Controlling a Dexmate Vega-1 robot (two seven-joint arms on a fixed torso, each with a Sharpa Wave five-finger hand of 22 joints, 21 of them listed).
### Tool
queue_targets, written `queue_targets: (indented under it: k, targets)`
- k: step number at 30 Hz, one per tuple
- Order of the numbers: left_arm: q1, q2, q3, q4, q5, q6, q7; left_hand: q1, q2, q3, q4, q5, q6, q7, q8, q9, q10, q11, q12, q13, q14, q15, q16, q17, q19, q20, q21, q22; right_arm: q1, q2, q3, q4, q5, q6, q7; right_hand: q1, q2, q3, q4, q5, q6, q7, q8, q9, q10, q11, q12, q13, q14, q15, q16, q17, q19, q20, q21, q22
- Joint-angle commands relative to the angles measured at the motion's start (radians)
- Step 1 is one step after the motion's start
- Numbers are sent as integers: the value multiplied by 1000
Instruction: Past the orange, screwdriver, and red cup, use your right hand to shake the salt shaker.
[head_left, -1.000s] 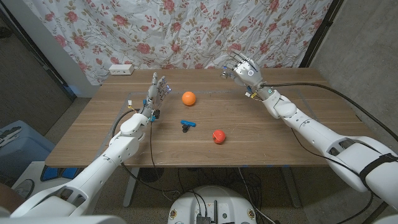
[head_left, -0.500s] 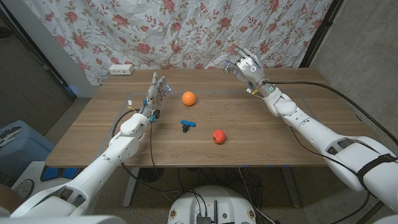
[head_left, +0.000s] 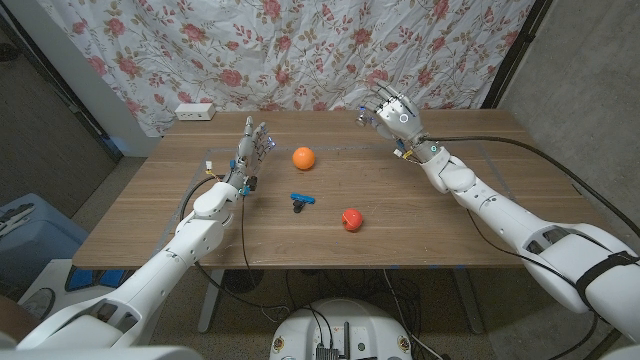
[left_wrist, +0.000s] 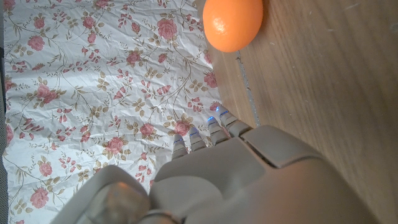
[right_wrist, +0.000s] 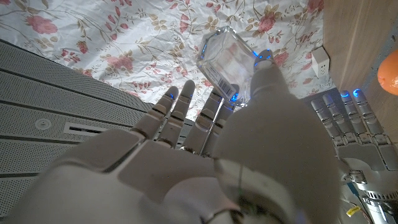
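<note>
Salt shaker of clear glass (right_wrist: 225, 57) sits gripped in the right hand (head_left: 390, 110), raised off the bench (head_left: 420, 215) for shaking, while the left hand (head_left: 250, 150) waits with fingers spread, holding nothing.

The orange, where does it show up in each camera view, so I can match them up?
Head view: orange on the table, between both hands.
Left wrist view: orange at the top edge, on the wood.
Right wrist view: orange cut by the right edge.
Shared landmark: floral curtain.

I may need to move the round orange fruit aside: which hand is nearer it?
Left. The left hand stands just beside the round orange fruit; the right hand, holding the clear salt shaker, is raised farther away.
</note>
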Motion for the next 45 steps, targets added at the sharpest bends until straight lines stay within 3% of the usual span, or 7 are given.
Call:
queue_targets:
  k: [1,19,32,45]
  targets:
    - [0,0,0,0,0,0,0,0,101,-2,6,8,2,-6,5,6,-1,-9,4,4,0,-106,5,6,4,-24,5,5,-9,-19,-39,-1,0,26,0,52,64,6,6,4,55,-35,7,11,-3,-1,1,4,-6,-140,1,1,7,-11,4,2]
    - [0,0,0,0,0,0,0,0,101,-2,6,8,2,-8,4,6,-1,-7,4,4,0,-105,5,6,4,-24,4,5,-22,-53,-91,-5,-1,73,0,47,64,4,8,4,56,-35,7,11,-7,-1,1,4,-6,-139,2,0,6,-11,4,2]
    - [0,0,0,0,0,0,0,0,101,-2,6,8,2,-7,4,6,-1,-8,4,4,1,-105,5,6,4,-24,5,5,-29,-30,-70,11,4,90,0,49,64,4,6,5,58,-35,8,12,-7,-1,1,4,-8,-140,3,2,7,-12,4,2]
    - [0,0,0,0,0,0,0,0,101,-2,6,7,2,-7,4,6,-1,-7,4,4,0,-105,5,6,4,-24,5,5,-21,24,-13,23,11,68,0,45,65,2,9,6,59,-35,8,13,-9,-1,0,4,-8,-136,3,1,6,-13,4,2]
